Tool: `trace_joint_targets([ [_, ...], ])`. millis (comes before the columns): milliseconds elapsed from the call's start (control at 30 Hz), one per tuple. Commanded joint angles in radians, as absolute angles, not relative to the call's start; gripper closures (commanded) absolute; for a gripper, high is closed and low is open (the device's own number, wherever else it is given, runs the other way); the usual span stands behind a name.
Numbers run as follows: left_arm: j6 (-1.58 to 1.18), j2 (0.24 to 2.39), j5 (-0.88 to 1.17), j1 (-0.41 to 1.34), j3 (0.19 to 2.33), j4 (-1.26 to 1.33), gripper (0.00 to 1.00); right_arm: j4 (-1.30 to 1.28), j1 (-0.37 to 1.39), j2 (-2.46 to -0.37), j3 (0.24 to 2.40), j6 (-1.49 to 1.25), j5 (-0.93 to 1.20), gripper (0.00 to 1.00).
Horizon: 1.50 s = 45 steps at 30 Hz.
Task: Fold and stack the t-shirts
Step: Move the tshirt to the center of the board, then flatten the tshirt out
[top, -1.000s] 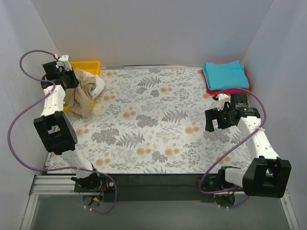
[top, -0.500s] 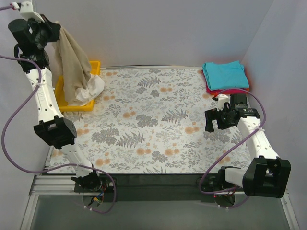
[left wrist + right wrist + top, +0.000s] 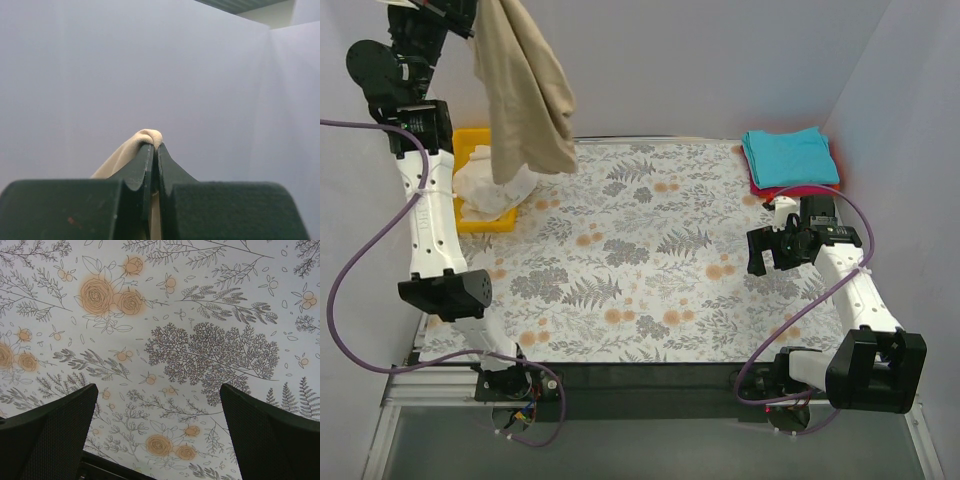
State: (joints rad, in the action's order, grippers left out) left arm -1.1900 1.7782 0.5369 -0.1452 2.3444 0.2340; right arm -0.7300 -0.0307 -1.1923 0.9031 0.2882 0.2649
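Note:
My left gripper point(image 3: 470, 12) is raised high at the back left and is shut on the tan-khaki t-shirt point(image 3: 525, 95), which hangs down over the yellow bin point(image 3: 470, 143). In the left wrist view the tan cloth point(image 3: 145, 137) pokes out between the closed jaws. A white t-shirt point(image 3: 495, 190) lies in the bin. A folded teal t-shirt point(image 3: 788, 155) lies on a red-pink one point(image 3: 770, 190) at the back right. My right gripper point(image 3: 758, 252) is open and empty, hovering over the printed cloth point(image 3: 165, 330) near that stack.
The fern-and-flower cloth point(image 3: 640, 250) covers the table. White walls close in the left, back and right sides. A black rail point(image 3: 640, 375) runs along the near edge between the arm bases.
My left arm has lifted the tan-khaki shirt up out of the yellow bin and swung it rightward. The white shirt stays in the bin. The right arm has not moved.

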Motion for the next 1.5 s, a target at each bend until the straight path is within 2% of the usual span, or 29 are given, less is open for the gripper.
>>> trace_joint_targets([
  [0,-1.218,1.695,0.557,-0.077,2.297,0.311,1.00,-0.709,-0.029,-1.167,0.937,0.282,0.279,0.01],
  [367,-1.109,1.451,0.644,0.184,1.711,0.322,1.00,-0.709,-0.029,-1.170,0.937,0.282,0.278,0.02],
  [467,-0.991,1.370,0.689,0.251,1.496,0.260,1.00,-0.710,-0.029,-1.172,0.940,0.284,0.278,0.02],
  [600,-0.852,1.240,0.698,0.311,1.097,0.172,1.00,-0.712,-0.029,-1.167,0.940,0.291,0.275,0.02],
  [667,-0.790,1.188,0.693,0.316,0.981,0.128,1.00,-0.710,-0.029,-1.163,0.940,0.301,0.273,0.02],
  [700,-0.743,1.181,0.709,0.316,0.942,0.085,0.97,-0.710,-0.029,-1.163,0.940,0.304,0.275,0.02],
  [733,-0.709,1.183,0.727,0.322,0.911,0.040,0.63,-0.712,-0.029,-1.161,0.940,0.308,0.282,0.02],
  [800,-0.641,1.198,0.741,0.322,0.929,-0.110,0.23,-0.715,-0.029,-1.164,0.948,0.319,0.293,0.02],
  [867,-0.641,1.203,0.679,0.315,1.000,-0.219,0.16,-0.719,-0.029,-1.167,0.957,0.328,0.319,0.02],
  [1033,-0.664,1.181,0.715,0.201,1.058,-0.291,0.17,-0.690,-0.011,-1.207,0.962,0.330,0.435,0.02],
  [1100,-0.596,1.184,0.704,0.192,1.063,-0.386,0.22,-0.678,0.046,-1.238,0.963,0.325,0.440,0.02],
  [1200,-0.450,1.186,0.707,0.193,1.036,-0.459,0.25,-0.631,0.098,-1.322,0.968,0.308,0.454,0.04],
  [1333,-0.376,1.282,0.615,0.267,1.080,-0.469,0.27,-0.592,0.135,-1.422,1.014,0.279,0.483,0.08],
  [1467,-0.402,1.490,0.482,0.376,1.193,-0.445,0.28,-0.594,0.137,-1.517,1.084,0.247,0.526,0.13],
])
